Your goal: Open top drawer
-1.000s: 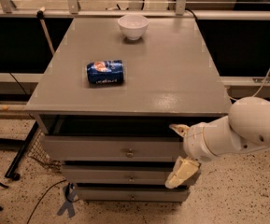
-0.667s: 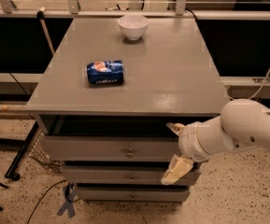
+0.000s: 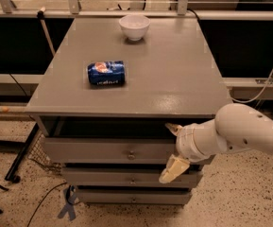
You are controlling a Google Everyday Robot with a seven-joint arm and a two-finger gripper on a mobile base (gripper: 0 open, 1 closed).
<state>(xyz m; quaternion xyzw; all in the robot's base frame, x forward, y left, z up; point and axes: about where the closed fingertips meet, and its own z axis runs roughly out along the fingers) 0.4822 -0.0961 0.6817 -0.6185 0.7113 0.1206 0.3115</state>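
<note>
The grey desk (image 3: 174,79) is filling the middle of the frame, with three drawers sitting under its flat top. The top drawer (image 3: 103,150) is sitting just under the desk top, in the lower middle of the frame. A dark gap is showing above its front, and its small round knob (image 3: 131,155) is showing in the middle.

The white arm (image 3: 242,131) is reaching in from the lower right. The tool (image 3: 169,150) is sitting at the right part of the top drawer's front, to the right of the knob. Its fingers (image 3: 173,168) are standing wide apart, one up at the top edge of the drawer front and one down at the bottom edge. I cannot tell if they are touching the wood.

A white bowl (image 3: 134,27) is standing at the back of the desk top. A blue can (image 3: 106,73) is lying on its side, nearer the left
</note>
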